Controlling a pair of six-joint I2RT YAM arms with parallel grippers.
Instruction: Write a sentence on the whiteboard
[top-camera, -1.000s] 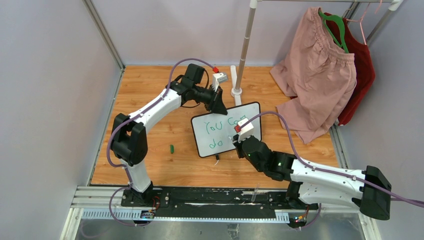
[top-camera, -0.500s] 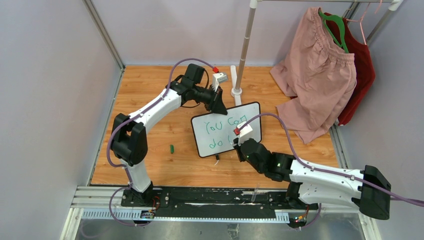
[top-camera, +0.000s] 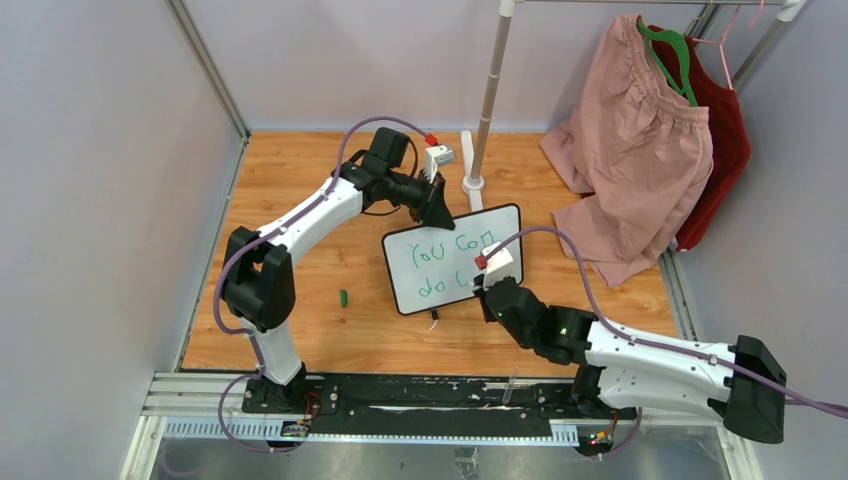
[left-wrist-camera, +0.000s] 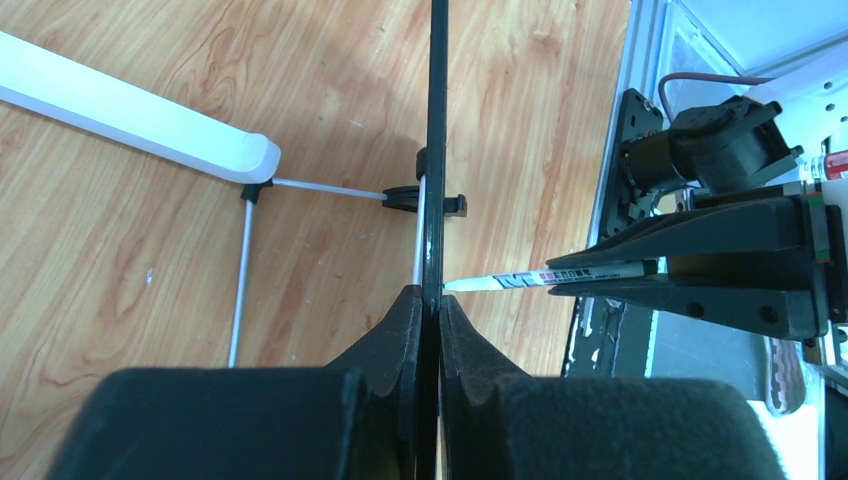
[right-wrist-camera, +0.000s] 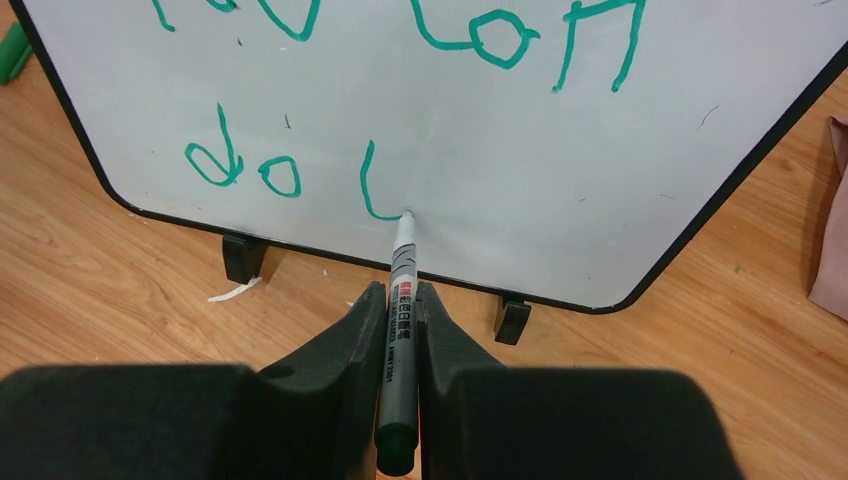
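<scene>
We are seeing bright, even, diffuse light in all three views. Soft-edged shadows are lying on the table (top-camera: 290, 170) under the arms (top-camera: 320, 205) and beneath the whiteboard (right-wrist-camera: 560, 150). Close to the wrist cameras, the left tool (left-wrist-camera: 430, 297) and right tool (right-wrist-camera: 398, 290) are blurring into dark masses, while the print on the marker (right-wrist-camera: 400, 265) is reading crisp. The left wrist view's upper right corner is washing out.

Seen from above, the left gripper (top-camera: 440, 214) pinched the top edge of a whiteboard (top-camera: 452, 266) on a wooden table (top-camera: 300, 160). Green writing (top-camera: 446, 247) on it read "You Can" over "do". The right gripper (top-camera: 474, 287) met the board's lower right part. A small green cap (top-camera: 344, 297) lay to the left. Clothes (top-camera: 635, 150) hung behind.
</scene>
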